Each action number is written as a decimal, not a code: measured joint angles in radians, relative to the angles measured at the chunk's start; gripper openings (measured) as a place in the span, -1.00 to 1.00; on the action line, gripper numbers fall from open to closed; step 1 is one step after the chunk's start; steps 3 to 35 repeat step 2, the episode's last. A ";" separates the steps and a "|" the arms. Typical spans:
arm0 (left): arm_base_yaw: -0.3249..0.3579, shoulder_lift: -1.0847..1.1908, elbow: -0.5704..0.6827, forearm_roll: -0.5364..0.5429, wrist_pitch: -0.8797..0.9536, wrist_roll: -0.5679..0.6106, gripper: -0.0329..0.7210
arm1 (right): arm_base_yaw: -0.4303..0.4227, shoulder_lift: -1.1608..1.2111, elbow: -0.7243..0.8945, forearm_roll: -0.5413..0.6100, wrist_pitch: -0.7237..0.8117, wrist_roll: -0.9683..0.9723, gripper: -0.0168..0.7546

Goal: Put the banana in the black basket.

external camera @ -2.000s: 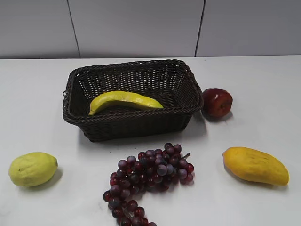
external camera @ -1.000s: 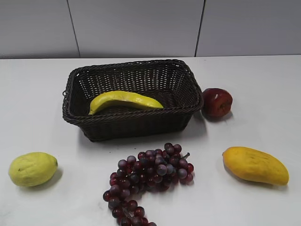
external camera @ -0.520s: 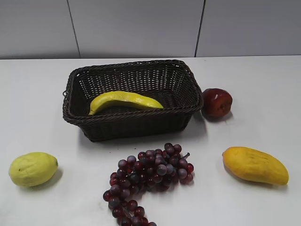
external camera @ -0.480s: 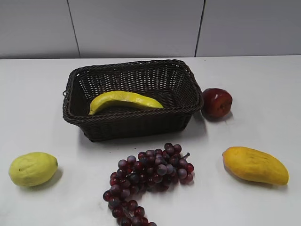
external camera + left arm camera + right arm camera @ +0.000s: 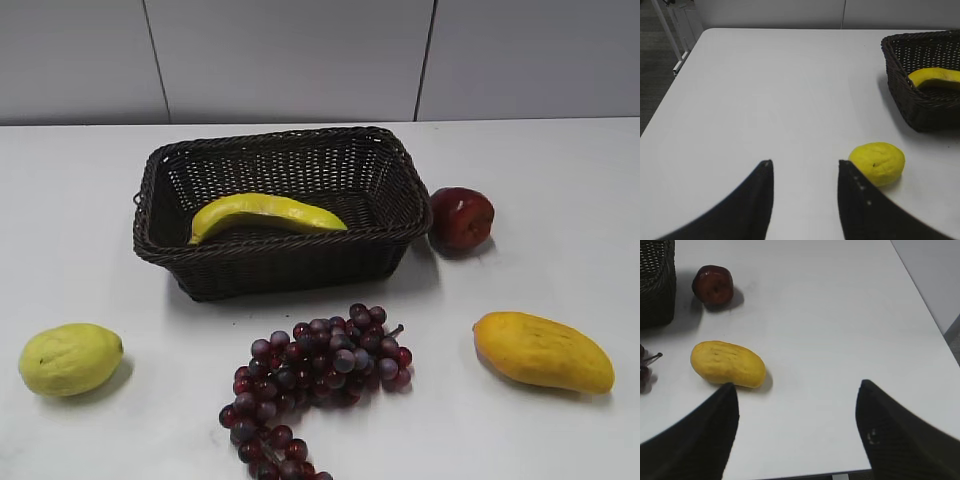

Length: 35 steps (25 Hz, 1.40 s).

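The yellow-green banana (image 5: 262,213) lies inside the black basket (image 5: 285,260) at the middle of the white table. Its end shows in the left wrist view (image 5: 935,77), inside the basket (image 5: 915,100). Neither gripper shows in the exterior view. My left gripper (image 5: 804,163) is open and empty above bare table, left of the lemon. My right gripper (image 5: 797,384) is open and empty above the table's near right edge, right of the mango. A corner of the basket (image 5: 657,285) shows at the top left of the right wrist view.
A lemon (image 5: 70,358) (image 5: 877,163) lies at the front left. Purple grapes (image 5: 315,375) lie in front of the basket. A mango (image 5: 543,351) (image 5: 728,364) lies at the front right. A red apple (image 5: 462,217) (image 5: 713,284) sits right of the basket.
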 joint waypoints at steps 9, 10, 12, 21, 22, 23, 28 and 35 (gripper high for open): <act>0.000 0.000 0.000 0.000 0.000 0.000 -0.10 | 0.000 0.000 0.000 0.000 0.000 0.000 0.56; 0.000 0.000 0.000 0.000 0.000 0.000 -0.10 | 0.000 0.000 0.000 0.000 0.000 0.000 0.56; 0.000 0.000 0.000 0.000 0.000 0.000 -0.10 | 0.000 0.000 0.000 0.000 0.000 0.000 0.56; 0.000 0.000 0.000 0.000 0.000 0.000 -0.10 | 0.000 0.000 0.000 0.000 0.000 0.000 0.56; 0.000 0.000 0.000 0.000 0.000 0.000 -0.10 | 0.000 0.000 0.000 0.000 0.000 0.000 0.56; 0.000 0.000 0.000 0.000 0.000 0.000 -0.10 | 0.000 0.000 0.000 0.000 0.000 0.000 0.56; 0.000 0.000 0.000 0.000 0.000 0.000 -0.10 | 0.000 0.000 0.000 0.000 0.000 0.000 0.56; 0.000 0.000 0.000 0.000 0.000 0.000 -0.10 | 0.000 0.000 0.000 0.000 0.000 0.000 0.56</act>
